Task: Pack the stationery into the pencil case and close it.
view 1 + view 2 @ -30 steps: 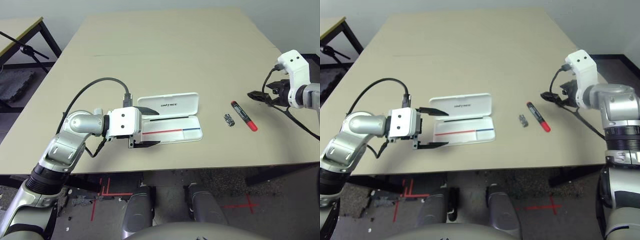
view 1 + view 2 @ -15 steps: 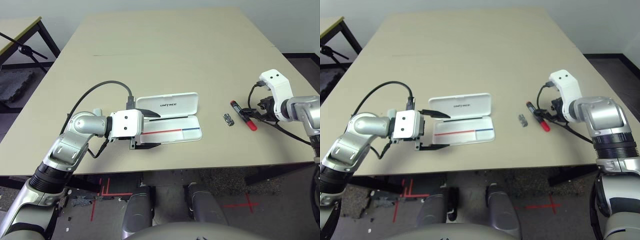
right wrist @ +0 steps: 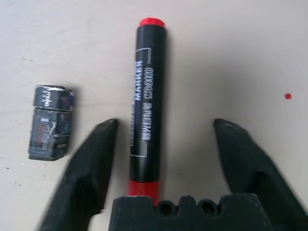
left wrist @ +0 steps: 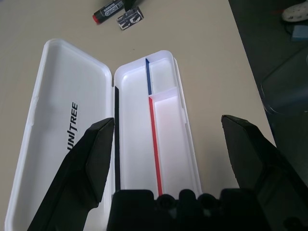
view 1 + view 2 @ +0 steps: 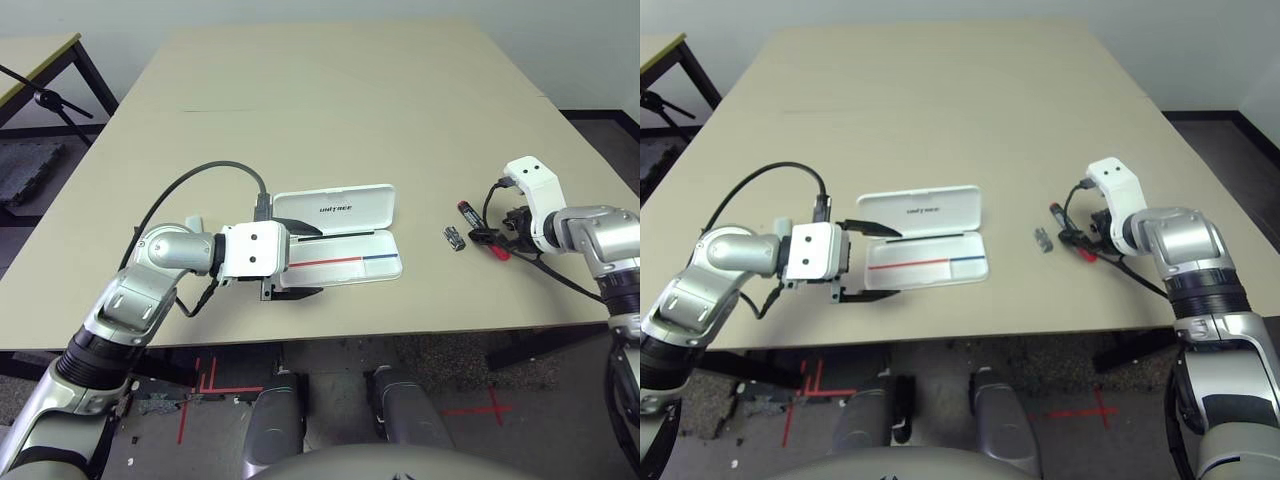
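White plastic marks the pencil case (image 5: 335, 240), which lies open and flat on the tan bench (image 5: 340, 100), near the front edge and a little toward the robot's left. Its lid, printed "UNITREE", is folded back on the far side; the tray on the near side shows a red and blue stripe along its divider, and no stationery is seen in it.

At the case's left end sits the left hand (image 5: 303, 259) — its two black fingers spread wide, one beside the lid and one beside the tray's near wall. In the left wrist view the fingers (image 4: 84, 168) stand to either side of the case's end without closing on it.

Well apart from the case, toward the robot's right, lies the marker (image 3: 146, 103): a black barrel with white lettering and red at both ends, flat on the bench. Just beside it, on the side nearer the case, is a small dark silvery piece (image 3: 49, 121), not touching the marker.

Down over the marker comes the right hand (image 5: 1080, 241). The right wrist view shows its fingers (image 3: 91, 163) straddling the barrel — a gap on each side, neither finger touching it, so the hand is parted and holds nothing.
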Robot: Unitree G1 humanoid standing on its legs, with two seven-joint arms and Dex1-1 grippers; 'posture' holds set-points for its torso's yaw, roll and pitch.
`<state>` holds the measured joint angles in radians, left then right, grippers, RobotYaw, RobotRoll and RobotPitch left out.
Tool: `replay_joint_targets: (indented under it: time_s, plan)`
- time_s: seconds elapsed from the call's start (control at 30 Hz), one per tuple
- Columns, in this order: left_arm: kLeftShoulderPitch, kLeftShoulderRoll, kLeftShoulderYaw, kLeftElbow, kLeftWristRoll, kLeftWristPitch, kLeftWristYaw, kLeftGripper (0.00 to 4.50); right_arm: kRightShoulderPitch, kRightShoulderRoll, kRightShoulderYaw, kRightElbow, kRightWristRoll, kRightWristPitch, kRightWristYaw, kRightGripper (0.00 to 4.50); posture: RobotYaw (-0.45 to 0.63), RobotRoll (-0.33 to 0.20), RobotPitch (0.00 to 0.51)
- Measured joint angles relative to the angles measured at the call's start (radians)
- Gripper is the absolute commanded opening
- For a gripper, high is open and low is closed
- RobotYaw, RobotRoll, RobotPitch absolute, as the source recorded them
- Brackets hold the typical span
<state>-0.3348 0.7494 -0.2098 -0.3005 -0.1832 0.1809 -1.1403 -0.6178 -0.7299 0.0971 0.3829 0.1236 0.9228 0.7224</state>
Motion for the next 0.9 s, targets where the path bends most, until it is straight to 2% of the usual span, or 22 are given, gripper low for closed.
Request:
replay_joint_targets:
  time_s: [0.2,0.23,0.63,0.9]
  plan:
    - [0.0,0.0,0.0,0.0,0.001,0.002,0.005,4.5,-0.016,-0.025,0.017,0.062,-0.035,-0.072,0.011,0.7,0.03,0.0,0.109]
    - [0.0,0.0,0.0,0.0,0.001,0.002,0.005,4.5,-0.016,-0.038,0.023,0.069,-0.045,-0.092,0.018,0.51,0.03,0.0,0.109]
    - [-0.003,0.0,-0.007,0.002,0.009,0.002,0.007,4.5,-0.069,-0.104,0.028,0.122,-0.093,-0.267,0.108,0.51,0.02,0.0,0.109]
    - [-0.004,0.003,-0.007,0.004,0.012,0.001,0.007,4.5,-0.018,-0.255,0.013,-0.08,-0.043,-0.497,0.41,0.51,0.02,0.0,0.112]
